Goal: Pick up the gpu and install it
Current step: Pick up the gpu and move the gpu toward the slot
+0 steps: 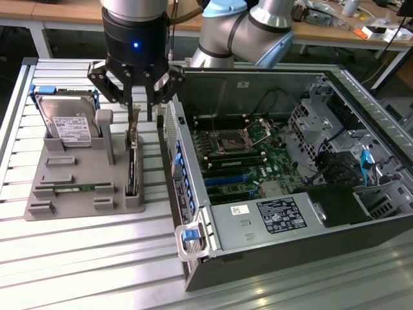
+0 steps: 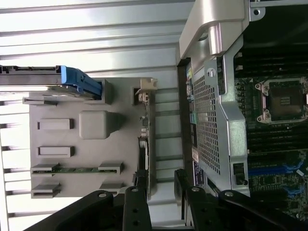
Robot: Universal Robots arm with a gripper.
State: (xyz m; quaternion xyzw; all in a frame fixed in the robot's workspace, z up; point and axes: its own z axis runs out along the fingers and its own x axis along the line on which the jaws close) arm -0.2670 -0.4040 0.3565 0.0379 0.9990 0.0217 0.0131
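Pick-up stage. The jaws stand partly open and empty, poised over the gpu (image 1: 131,166), which sits on edge in the holder (image 1: 77,173) directly beneath them, uninstalled. Gripping likely calls for the thin card centred between the jaws.

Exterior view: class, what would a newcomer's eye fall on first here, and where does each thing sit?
The black claw, open, hangs just over the gpu, which stands on edge in a grey holder at the exterior view's left. To the exterior view's right lies an open computer case with its motherboard bare. A hard drive stands at the holder's back.
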